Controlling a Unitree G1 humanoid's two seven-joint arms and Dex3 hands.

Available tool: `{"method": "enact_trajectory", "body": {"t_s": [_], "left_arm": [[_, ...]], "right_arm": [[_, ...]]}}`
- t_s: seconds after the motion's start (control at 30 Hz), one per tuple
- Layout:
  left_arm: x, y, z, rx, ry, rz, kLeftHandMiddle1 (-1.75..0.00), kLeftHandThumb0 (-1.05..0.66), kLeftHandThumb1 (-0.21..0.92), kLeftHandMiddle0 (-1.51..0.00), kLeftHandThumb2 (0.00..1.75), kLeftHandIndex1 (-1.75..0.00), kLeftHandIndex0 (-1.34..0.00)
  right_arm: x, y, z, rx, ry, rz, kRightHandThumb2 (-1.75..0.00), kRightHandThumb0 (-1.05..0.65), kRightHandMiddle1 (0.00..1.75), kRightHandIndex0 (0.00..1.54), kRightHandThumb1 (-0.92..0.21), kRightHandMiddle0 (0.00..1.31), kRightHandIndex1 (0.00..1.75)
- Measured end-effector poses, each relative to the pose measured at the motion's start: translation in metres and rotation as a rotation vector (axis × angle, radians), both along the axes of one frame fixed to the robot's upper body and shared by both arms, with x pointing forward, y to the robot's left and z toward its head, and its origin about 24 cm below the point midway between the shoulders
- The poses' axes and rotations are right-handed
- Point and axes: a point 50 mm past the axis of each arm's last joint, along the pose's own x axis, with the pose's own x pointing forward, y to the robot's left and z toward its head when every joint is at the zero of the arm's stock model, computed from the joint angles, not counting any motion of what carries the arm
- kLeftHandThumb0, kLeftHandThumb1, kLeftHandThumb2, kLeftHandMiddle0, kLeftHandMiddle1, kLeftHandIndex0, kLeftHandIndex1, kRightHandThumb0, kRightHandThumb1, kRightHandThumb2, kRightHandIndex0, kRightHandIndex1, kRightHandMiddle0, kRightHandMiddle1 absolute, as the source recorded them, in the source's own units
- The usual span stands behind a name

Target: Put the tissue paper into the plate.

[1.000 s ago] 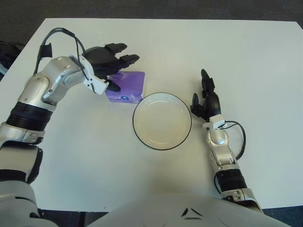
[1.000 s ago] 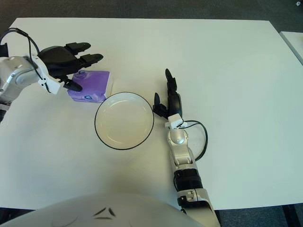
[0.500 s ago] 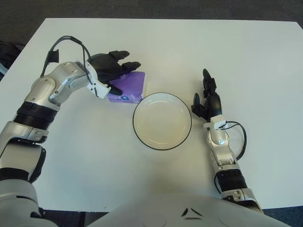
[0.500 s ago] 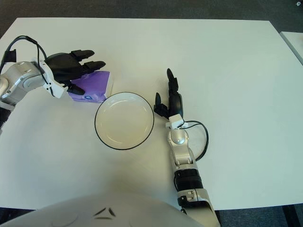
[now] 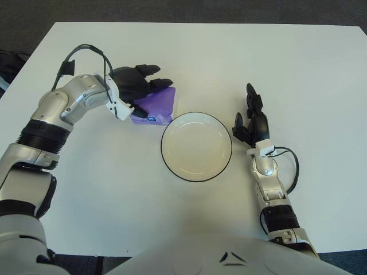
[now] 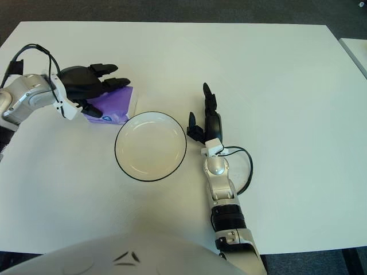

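**Left hand over the tissue pack, plate just beside it**

Left eye view: the purple tissue paper [image 5: 156, 105] lies flat on the white table [image 5: 321, 69], just up and to the left of the plate [image 5: 196, 146], its near corner almost at the rim. The left hand [image 5: 135, 87] sits directly on top of the pack's left half, so the pack lies under and slightly to the right of the palm. Its long axis is hard to judge with so much covered. The dark fingers [image 5: 155, 76] reach out across the top edge while the thumb comes in at the lower side; whether they have closed on the pack I cannot tell. The forearm comes in from the left, wrist bent inward.

Right eye view: the right hand [image 6: 205, 117] shows just right of the plate [image 6: 150, 146], fingers extended and holding nothing, and well farther from the tissue paper [image 6: 112, 104] than the left hand [image 6: 87, 85]. The carry to the plate looks short, rightward and toward the robot.
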Motion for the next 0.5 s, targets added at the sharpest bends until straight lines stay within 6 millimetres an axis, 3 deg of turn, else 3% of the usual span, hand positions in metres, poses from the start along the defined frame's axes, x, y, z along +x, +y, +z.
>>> {"method": "enact_trajectory", "body": {"t_s": [0.5], "left_arm": [[0.0012,-0.0013,-0.002,0.022,-0.01,0.003,0.0,-1.0,0.92,0.0,0.4,0.0,0.0]], "right_arm": [[-0.0002,-0.001,-0.0002,0.012,0.001,-0.003,-0.9,-0.78,0.18,0.05,-0.92,0.0,0.0]]}}
